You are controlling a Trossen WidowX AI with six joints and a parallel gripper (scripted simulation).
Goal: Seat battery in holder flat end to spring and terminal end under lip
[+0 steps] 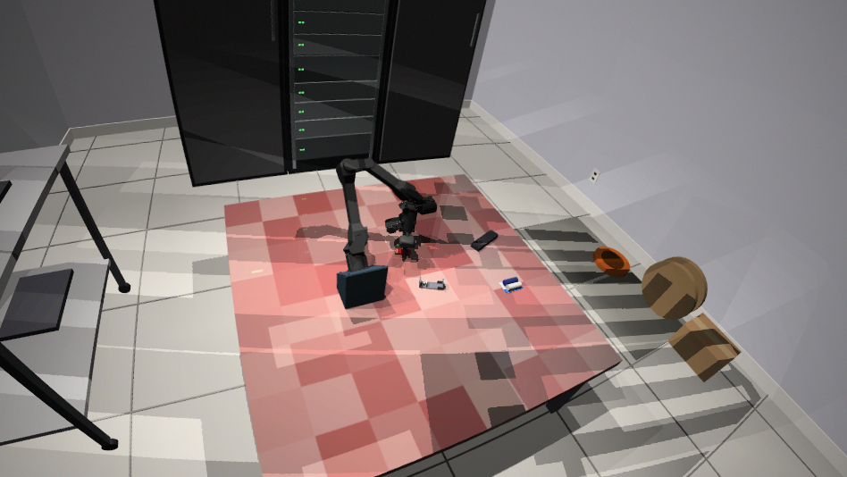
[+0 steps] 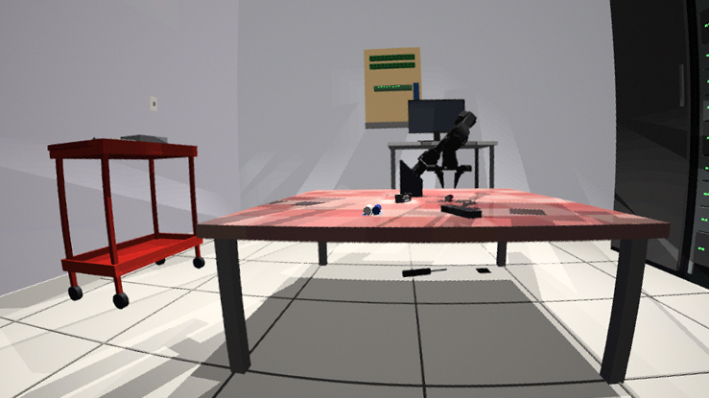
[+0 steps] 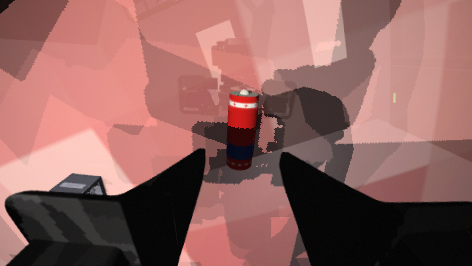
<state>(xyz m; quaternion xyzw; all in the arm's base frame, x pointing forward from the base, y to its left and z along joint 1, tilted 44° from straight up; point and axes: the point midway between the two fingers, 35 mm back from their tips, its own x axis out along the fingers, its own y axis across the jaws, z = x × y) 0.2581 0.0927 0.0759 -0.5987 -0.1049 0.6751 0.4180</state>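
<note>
The red battery (image 1: 398, 251) (image 2: 449, 198) (image 3: 242, 117) with a white band and a dark blue band lies on its side on the table. In the wrist view its terminal end points up the picture, and its long axis runs nearly parallel to the fingers' forward direction. My gripper (image 2: 450, 185) (image 3: 243, 156) is open and empty above the battery, with one fingertip to each side of it in the wrist view. The grey holder (image 1: 431, 285) (image 2: 403, 197) stands apart from the battery, empty; in the wrist view the left finger partly hides the holder (image 3: 75, 184).
A blue and white pair of cylinders (image 1: 510, 283) (image 2: 372, 210) lies to the right of the holder in the top view. A black slab (image 1: 484, 239) (image 2: 461, 210) lies beyond the gripper on the right. A dark block (image 1: 363, 287) (image 2: 410, 180) stands at the arm's base.
</note>
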